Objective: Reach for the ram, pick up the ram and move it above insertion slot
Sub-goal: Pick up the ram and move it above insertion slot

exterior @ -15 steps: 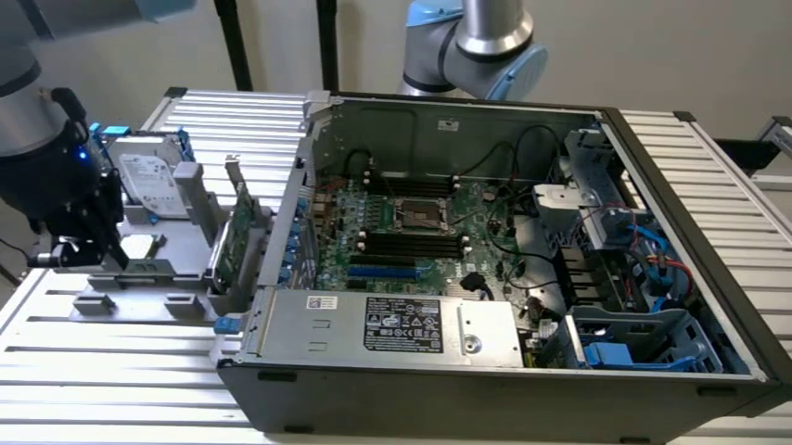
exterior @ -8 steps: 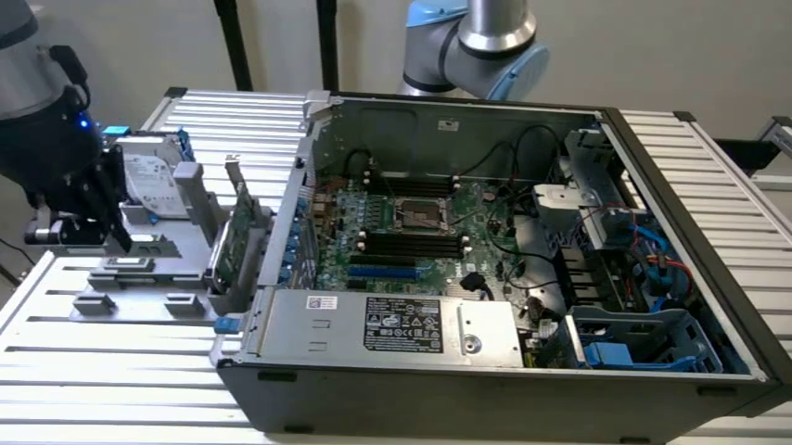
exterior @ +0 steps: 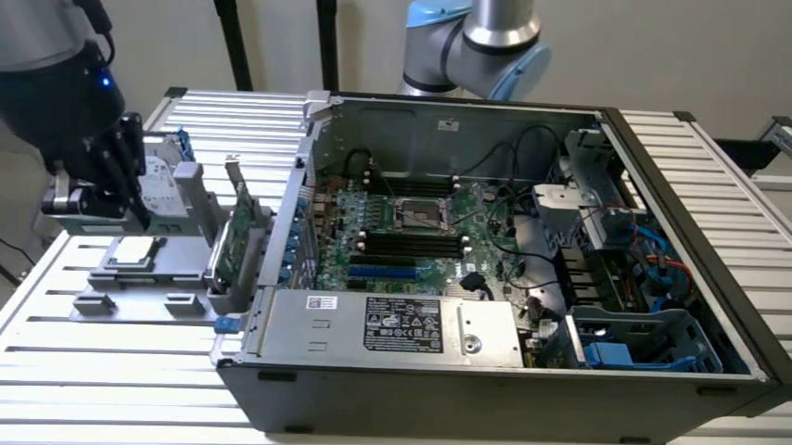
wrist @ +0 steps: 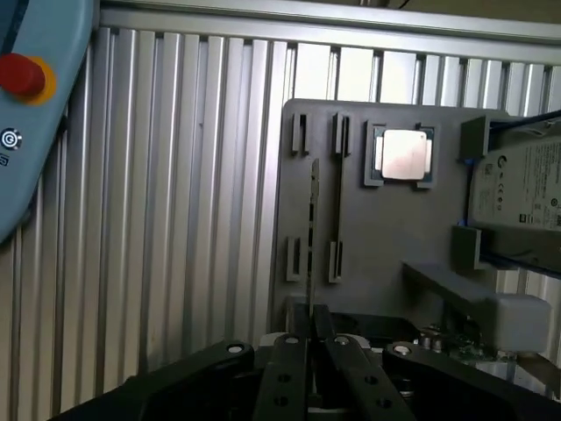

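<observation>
- Ram [wrist: 313,219] is held in the gripper, lifted clear of the gray fixture plate [wrist: 394,237] and its small slotted posts. The plate rests on the ribbed table [wrist: 175,219], at the exterior view's left.
- Gripper [wrist: 312,320] hovers at the plate's near edge, squarely in line with the ram. The stick's long axis runs straight away from it, and its near end is held between the gripper's fingers. The gripper is closed on the ram.
- Processor chip [wrist: 404,155] lies flat in its pocket near the ram, with a drive [wrist: 521,197] beyond it.
- Computer case [exterior: 495,389] sits well apart at the exterior view's right. The dark memory slots [exterior: 415,243] are on its board, so the carry looks not yet made.
</observation>
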You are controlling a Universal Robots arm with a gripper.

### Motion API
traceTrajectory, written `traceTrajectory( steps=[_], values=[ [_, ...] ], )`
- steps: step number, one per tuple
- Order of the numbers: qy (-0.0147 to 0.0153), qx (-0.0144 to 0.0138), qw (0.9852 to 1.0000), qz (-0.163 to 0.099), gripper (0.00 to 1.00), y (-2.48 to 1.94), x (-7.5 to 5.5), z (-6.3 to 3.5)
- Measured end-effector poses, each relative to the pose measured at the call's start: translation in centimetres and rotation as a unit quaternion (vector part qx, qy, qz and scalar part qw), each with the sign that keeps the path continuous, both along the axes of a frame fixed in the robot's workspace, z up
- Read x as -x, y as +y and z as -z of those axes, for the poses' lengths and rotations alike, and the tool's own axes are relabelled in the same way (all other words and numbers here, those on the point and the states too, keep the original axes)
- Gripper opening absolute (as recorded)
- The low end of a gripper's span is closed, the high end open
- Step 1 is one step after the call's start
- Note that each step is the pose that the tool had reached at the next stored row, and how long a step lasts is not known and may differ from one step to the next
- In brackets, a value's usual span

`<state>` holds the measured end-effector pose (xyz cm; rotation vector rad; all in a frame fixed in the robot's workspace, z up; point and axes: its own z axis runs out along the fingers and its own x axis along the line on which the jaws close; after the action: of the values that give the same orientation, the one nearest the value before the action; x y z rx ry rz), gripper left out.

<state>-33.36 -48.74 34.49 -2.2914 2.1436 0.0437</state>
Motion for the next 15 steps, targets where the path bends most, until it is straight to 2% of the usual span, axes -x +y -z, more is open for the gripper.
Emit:
traceTrajectory(
  steps=[4, 10, 12, 15],
  values=[
    [0.0003, -0.0012, 1.0, 0.0, 0.13, 0.0, -1.8, -1.8],
    [0.0016, -0.0014, 1.0, 0.0, 0.13, 0.0, -4.5, -4.5],
    [0.0016, -0.0016, 1.0, 0.0, 0.13, 0.01, -5.5, -5.15],
    [0.0018, -0.0019, 1.0, 0.0, 0.13, 0.01, -6.8, -5.62]
  ],
)
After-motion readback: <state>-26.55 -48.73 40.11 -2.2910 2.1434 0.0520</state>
